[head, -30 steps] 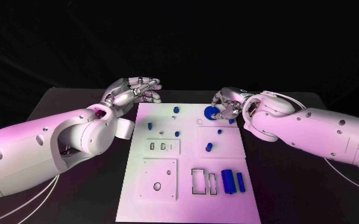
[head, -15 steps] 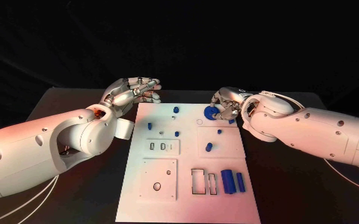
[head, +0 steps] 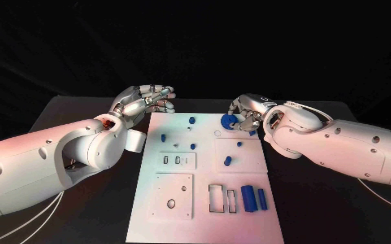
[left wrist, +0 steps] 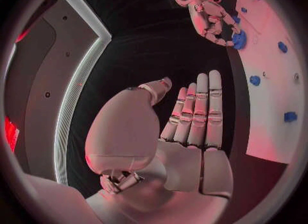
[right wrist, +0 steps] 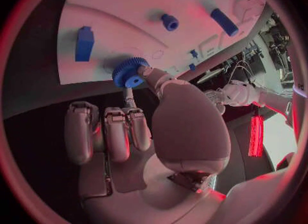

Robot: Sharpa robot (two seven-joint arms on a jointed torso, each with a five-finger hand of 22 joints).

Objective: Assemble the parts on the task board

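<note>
Holding: our right hand (head: 247, 114) is pinching the blue gear (head: 230, 121) between thumb and fingertip, over the far right corner of the task board (head: 204, 221).
Gear: we are seeing its toothed rim in the right wrist view (right wrist: 130, 72), at the board's edge.
Left hand (head: 145, 101): we are keeping it beside the board's far left corner, holding nothing, fingers straight and side by side.
Other parts: blue pieces (head: 253, 199) are lying near the board's right edge.

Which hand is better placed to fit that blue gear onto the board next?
The right hand: it already pinches the blue gear over the task board's far edge. The left hand hangs off the board, holding nothing.
</note>
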